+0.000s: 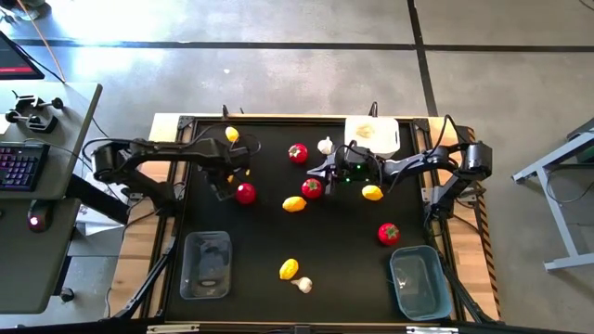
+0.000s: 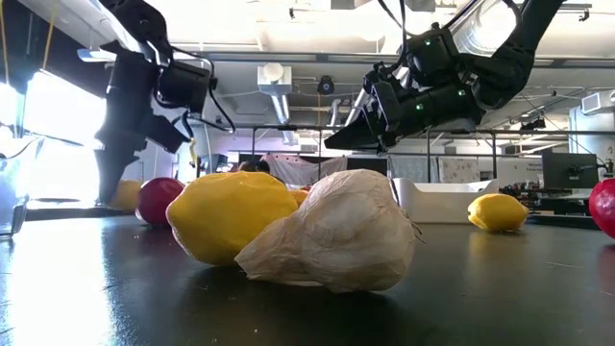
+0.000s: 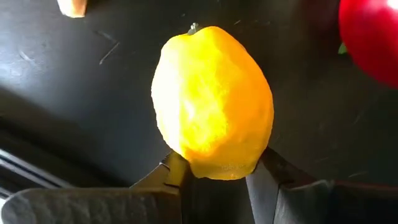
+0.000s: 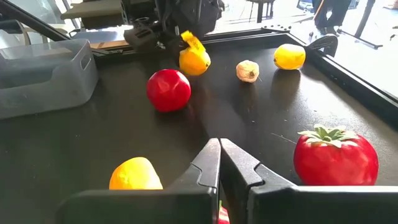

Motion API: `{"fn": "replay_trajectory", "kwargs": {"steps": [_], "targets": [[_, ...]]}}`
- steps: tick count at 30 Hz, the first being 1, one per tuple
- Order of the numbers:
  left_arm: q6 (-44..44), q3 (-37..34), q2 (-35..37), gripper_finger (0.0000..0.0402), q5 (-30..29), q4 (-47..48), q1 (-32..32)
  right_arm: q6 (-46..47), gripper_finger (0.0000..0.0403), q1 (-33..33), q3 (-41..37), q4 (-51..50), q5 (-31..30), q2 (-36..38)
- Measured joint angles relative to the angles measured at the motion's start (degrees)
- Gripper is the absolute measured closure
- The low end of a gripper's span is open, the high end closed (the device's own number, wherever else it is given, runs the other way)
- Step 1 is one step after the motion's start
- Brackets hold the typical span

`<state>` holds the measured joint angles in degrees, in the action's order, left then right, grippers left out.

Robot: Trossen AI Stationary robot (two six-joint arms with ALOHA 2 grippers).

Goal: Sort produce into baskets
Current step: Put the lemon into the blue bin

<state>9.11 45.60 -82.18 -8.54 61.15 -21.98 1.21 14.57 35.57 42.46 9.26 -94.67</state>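
Observation:
My left gripper (image 1: 227,178) stands over the table's left half, pointing down, shut on a yellow lemon (image 3: 211,102). A red tomato (image 1: 245,193) lies just beside it. My right gripper (image 1: 320,172) hovers shut at mid-table above another tomato (image 1: 312,188), touching nothing. More tomatoes (image 1: 297,153) (image 1: 388,234), lemons (image 1: 293,204) (image 1: 372,193) (image 1: 232,134) (image 1: 289,269) and garlic bulbs (image 1: 325,146) (image 1: 302,285) lie loose on the black table. The clear basket (image 1: 206,264) stands near left, the blue-grey one (image 1: 418,283) near right and the white one (image 1: 373,134) at the far edge. My left gripper pinches the lemon between its two fingers (image 3: 174,174), on opposite sides (image 3: 249,163) near the end away from its stem nub (image 3: 194,28). The fingers come from above, pointing down. Whether the lemon is clear of the table I cannot tell.
The white basket holds a pale piece (image 1: 365,130). A raised frame (image 1: 176,186) borders the black table. Beside the table's left side stands a desk with a keyboard (image 1: 19,167). In the low view a lemon (image 2: 231,216) and a garlic bulb (image 2: 332,231) fill the foreground.

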Motion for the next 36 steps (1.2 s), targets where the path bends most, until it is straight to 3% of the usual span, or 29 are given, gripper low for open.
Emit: {"fn": "replay_trajectory", "kwargs": {"steps": [15,22,30,36], "targets": [[-1.9,4.5,12.0,0.032,-1.0,-3.0,-2.4,-0.2,0.0402,0.0,0.0,0.2,-3.3,0.0],[-4.2,1.5,15.4,0.032,7.6,-22.3,-1.9,-0.1,0.0382,0.0,0.0,0.2,-8.4,0.0],[-6.7,-5.4,15.1,0.032,13.6,-49.5,-2.0,1.6,0.028,0.4,0.0,1.3,-11.8,0.0],[-10.4,-9.4,13.1,0.032,15.0,-63.2,-2.1,6.1,0.0217,1.3,0.8,2.3,-11.7,0.0]]}}
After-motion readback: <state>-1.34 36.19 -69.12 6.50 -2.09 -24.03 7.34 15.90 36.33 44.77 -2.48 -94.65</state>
